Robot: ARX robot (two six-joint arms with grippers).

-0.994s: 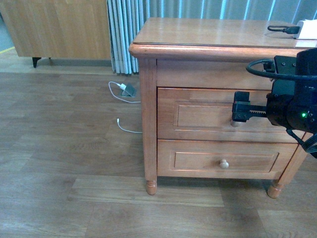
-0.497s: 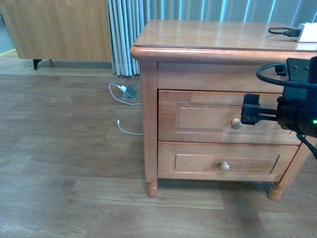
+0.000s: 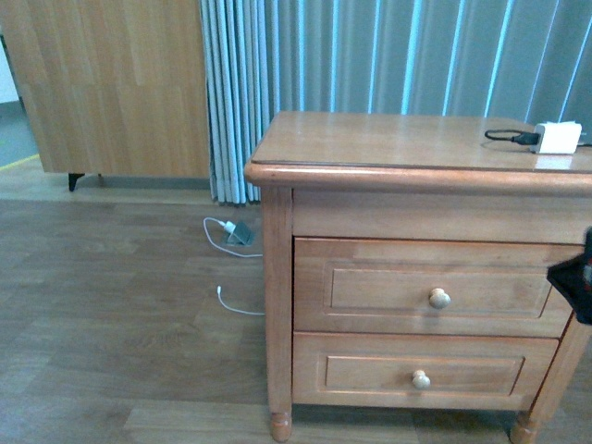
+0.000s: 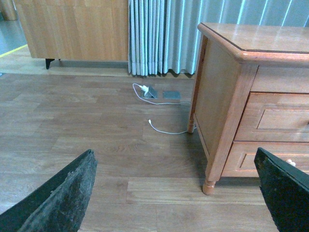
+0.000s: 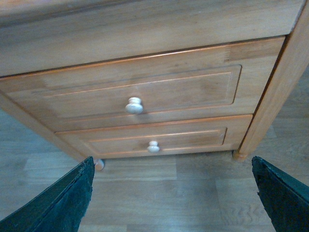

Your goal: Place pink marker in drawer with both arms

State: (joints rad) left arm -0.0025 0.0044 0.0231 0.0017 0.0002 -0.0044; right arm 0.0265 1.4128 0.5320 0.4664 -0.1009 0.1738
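Facing drawer [image 5: 140,96]; right gripper [image 5: 169,193] spread, apart.

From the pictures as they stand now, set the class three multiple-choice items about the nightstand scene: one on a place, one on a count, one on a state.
1. Where does the white charger block lie?
A. on the floor by the curtain
B. on the nightstand top, near its far right corner
C. inside the upper drawer

2. How many drawers with a round knob does the nightstand front show?
A. one
B. two
C. three

3. In what state is the upper drawer?
A. shut, flush with the front
B. pulled half out
C. taken out and set on the floor

Answers:
1 B, the front view shows the block with its black cable on the top.
2 B, an upper knob and a lower knob, one per drawer.
3 A, the front and right wrist views show no gap at the drawer front.
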